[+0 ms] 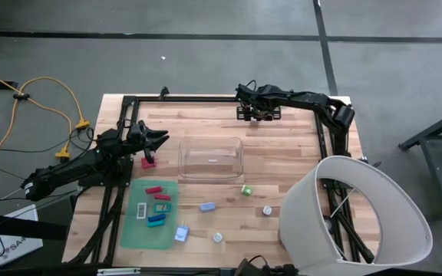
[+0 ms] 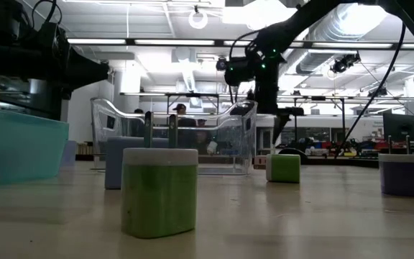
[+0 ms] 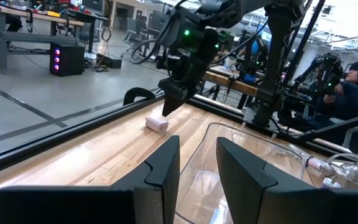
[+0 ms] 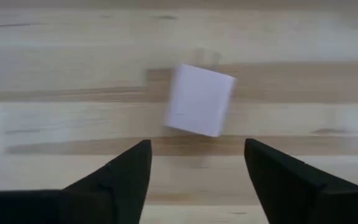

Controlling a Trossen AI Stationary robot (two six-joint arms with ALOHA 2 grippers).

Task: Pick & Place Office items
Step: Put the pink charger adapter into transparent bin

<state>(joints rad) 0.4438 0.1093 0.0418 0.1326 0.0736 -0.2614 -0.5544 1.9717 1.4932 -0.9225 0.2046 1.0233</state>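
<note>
My right gripper (image 4: pixel 194 165) is open and points down near the table's far edge (image 1: pixel 258 115), its fingers either side of and above a small white block (image 4: pixel 199 99) lying flat on the wood; the block also shows in the left wrist view (image 3: pixel 156 124). My left gripper (image 3: pixel 197 168) is open at the table's left side (image 1: pixel 158 139), beside the clear bin (image 1: pixel 211 157) and just beyond a red piece (image 1: pixel 149 161). Red, teal and white pieces lie on the green mat (image 1: pixel 133 230). Green (image 1: pixel 245 189), blue (image 1: pixel 207 206) and white (image 1: pixel 267 210) pieces rest on the bare wood.
A large white lampshade-like cone (image 1: pixel 359 215) covers the near right corner. The clear bin stands mid-table, between the two grippers. In the low view a green block (image 2: pixel 159 191) stands close to the camera. People sit at benches beyond the table (image 3: pixel 353 87).
</note>
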